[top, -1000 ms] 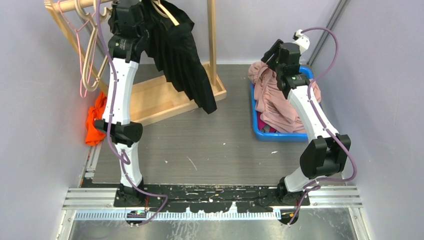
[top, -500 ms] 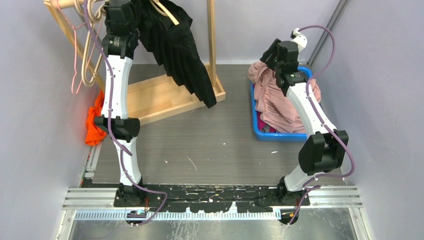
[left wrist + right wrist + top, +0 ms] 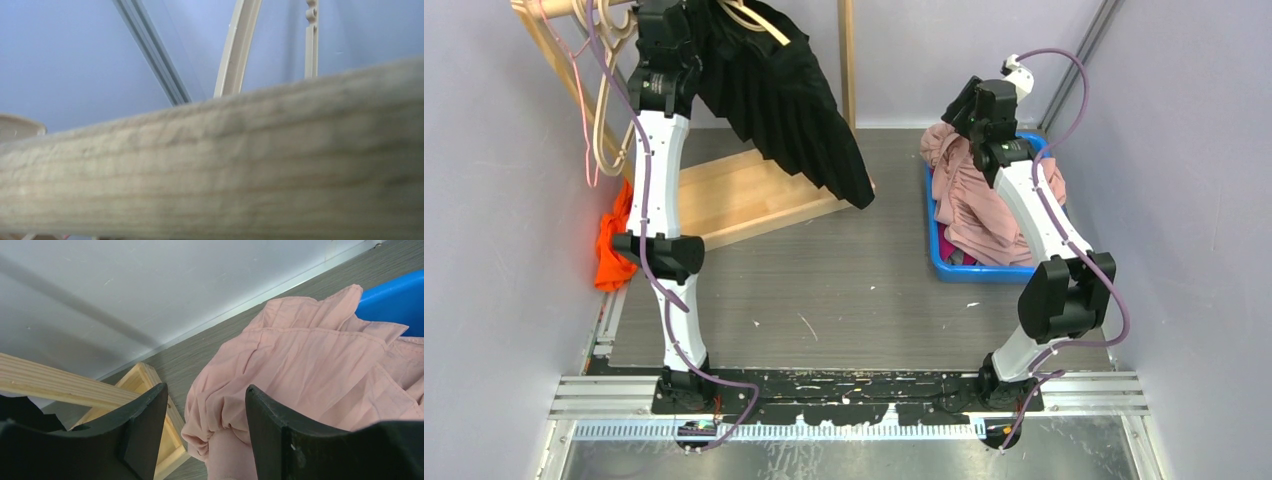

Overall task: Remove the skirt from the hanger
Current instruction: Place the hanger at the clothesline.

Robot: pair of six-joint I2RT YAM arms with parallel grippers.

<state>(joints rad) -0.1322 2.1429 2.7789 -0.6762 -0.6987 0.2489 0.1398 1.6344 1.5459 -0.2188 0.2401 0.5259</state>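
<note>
The black pleated skirt hangs from a pale wooden hanger at the top of the rack, its hem flared out to the right. My left arm reaches up there, wrist against the skirt's top. Its fingers are hidden in both views. A blurred wooden bar fills the left wrist view. My right gripper is open and holds nothing. It hovers over a pink garment, seen from above at the far right.
The wooden rack has a flat base and an upright post. Empty hangers dangle at its left end. An orange cloth lies by the left wall. A blue bin holds the pink garment.
The skirt's hem has swung out to the right and risen. My left arm has shifted a little left near the rack top. The right arm has barely moved.
</note>
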